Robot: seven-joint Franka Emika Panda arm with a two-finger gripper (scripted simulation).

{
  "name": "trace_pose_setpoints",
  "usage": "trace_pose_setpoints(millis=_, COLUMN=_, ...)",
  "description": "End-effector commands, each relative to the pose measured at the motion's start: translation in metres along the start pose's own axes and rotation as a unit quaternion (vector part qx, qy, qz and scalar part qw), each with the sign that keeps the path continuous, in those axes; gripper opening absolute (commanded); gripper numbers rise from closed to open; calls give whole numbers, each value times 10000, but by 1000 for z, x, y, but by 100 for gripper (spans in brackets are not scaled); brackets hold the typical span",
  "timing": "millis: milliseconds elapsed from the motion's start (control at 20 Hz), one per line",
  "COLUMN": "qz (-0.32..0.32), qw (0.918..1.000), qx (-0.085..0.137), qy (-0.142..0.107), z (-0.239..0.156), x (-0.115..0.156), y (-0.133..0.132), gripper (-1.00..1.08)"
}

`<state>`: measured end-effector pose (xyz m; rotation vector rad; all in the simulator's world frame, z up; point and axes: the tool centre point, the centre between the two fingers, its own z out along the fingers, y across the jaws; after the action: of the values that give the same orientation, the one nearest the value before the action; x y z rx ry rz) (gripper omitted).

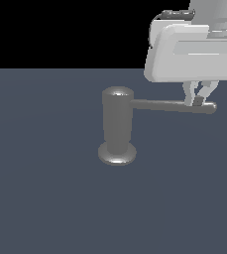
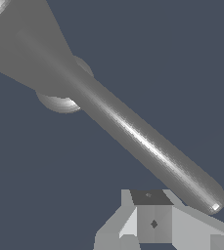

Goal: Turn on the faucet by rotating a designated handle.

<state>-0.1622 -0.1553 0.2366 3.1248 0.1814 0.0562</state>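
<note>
Faucet (image 1: 117, 126) stands upright mid-worktop (image 1: 45, 198); its handle (image 1: 172, 105) projects toward the exterior view's right. Gripper (image 1: 199, 99) sits at the rod near its rounded tip; cannot tell whether it is clamped or merely beside it. Rod looks rigid, glossy, likely slippery; contact near the tip should give most leverage.

No readable text, labels or numbers anywhere.
</note>
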Motion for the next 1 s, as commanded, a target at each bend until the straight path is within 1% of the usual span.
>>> trace_pose_setpoints(millis=0, qz=-37, qw=10000, qx=0, qy=-30, z=4, x=8, y=3, gripper=-100)
trace_pose_setpoints(millis=950, qz=18, qw=9999, qx=29, qy=-98, z=11, x=52, y=41, gripper=-100)
